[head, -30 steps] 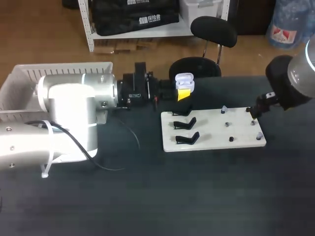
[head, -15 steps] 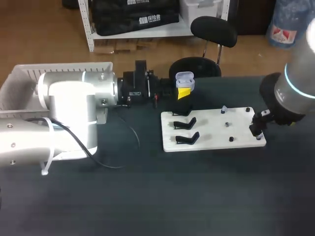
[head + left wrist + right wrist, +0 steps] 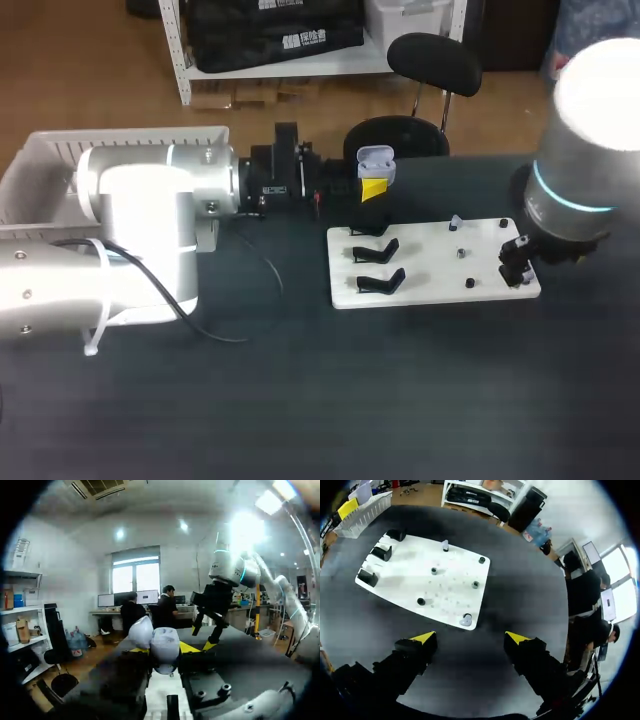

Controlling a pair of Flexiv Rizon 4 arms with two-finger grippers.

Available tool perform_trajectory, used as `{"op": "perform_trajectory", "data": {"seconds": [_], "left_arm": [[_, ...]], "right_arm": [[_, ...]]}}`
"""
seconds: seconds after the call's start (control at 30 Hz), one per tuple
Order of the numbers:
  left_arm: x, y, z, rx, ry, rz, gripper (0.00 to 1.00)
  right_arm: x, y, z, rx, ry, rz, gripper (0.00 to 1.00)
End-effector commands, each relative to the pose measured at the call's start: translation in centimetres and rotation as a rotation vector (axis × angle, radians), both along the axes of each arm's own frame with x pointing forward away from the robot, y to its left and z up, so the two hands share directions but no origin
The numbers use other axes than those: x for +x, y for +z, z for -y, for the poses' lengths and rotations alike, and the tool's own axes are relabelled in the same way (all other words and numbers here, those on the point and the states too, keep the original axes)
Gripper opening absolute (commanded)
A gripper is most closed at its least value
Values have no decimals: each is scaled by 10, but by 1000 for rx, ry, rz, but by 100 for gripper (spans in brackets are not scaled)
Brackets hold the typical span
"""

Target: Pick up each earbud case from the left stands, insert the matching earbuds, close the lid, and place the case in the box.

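The table (image 3: 300, 400) is dark and flat, with a soft, dull look. On it, at the middle right of the head view, lies a white board (image 3: 430, 295), thin and smooth, with rounded corners.

Three black stands (image 3: 380, 282) sit on the left end of the board. They are shaped like little hooks, and all three look empty. Small dark pegs (image 3: 469, 283) dot the rest of it.

The right gripper (image 3: 515, 262) hangs over the right end of the board. In its own wrist view the right gripper is spread wide with nothing in it. A small, pale, rounded earbud (image 3: 466, 620) sits just ahead of it, at the board's edge.

Farther back, at the top middle, the left gripper (image 3: 372, 180) squeezes the earbud case (image 3: 375, 160) from both sides. The case is pale, shiny and round like a pebble. Its lid (image 3: 141, 632) stands open.

At the upper left is the box (image 3: 60, 150), a white plastic basket with slotted walls. I cannot tell what is inside it.

I think the case is picked up and waiting. The earbuds must go in, then the lid shuts, then the case goes in the box.
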State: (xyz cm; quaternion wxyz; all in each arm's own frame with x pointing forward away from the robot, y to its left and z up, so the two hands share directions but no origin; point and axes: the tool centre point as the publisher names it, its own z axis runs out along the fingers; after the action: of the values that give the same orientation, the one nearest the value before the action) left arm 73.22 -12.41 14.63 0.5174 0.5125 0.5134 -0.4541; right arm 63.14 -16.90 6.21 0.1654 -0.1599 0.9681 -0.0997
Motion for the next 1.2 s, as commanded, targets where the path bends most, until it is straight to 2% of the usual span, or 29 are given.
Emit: {"op": "perform_trajectory", "data": {"seconds": [0.03,0.17,0.27,0.33,0.4,0.8,1.2], "left_arm": [[0,-1,0,-4,1,3,0],[0,-1,0,-4,1,3,0],[0,-1,0,-4,1,3,0],[0,-1,0,-4,1,3,0],[0,-1,0,-4,1,3,0],[0,-1,0,-4,1,3,0],[0,-1,0,-4,1,3,0]], "right_arm": [[9,-14,-3,-13,4,-11,71],[10,-17,-3,-17,13,-17,56],[11,-19,-4,-26,23,-19,57],[13,-21,-5,-31,29,-21,51],[14,-24,-5,-34,37,-24,53],[15,-33,-5,-34,25,-43,48],[20,-37,-5,-35,23,-46,40]]}}
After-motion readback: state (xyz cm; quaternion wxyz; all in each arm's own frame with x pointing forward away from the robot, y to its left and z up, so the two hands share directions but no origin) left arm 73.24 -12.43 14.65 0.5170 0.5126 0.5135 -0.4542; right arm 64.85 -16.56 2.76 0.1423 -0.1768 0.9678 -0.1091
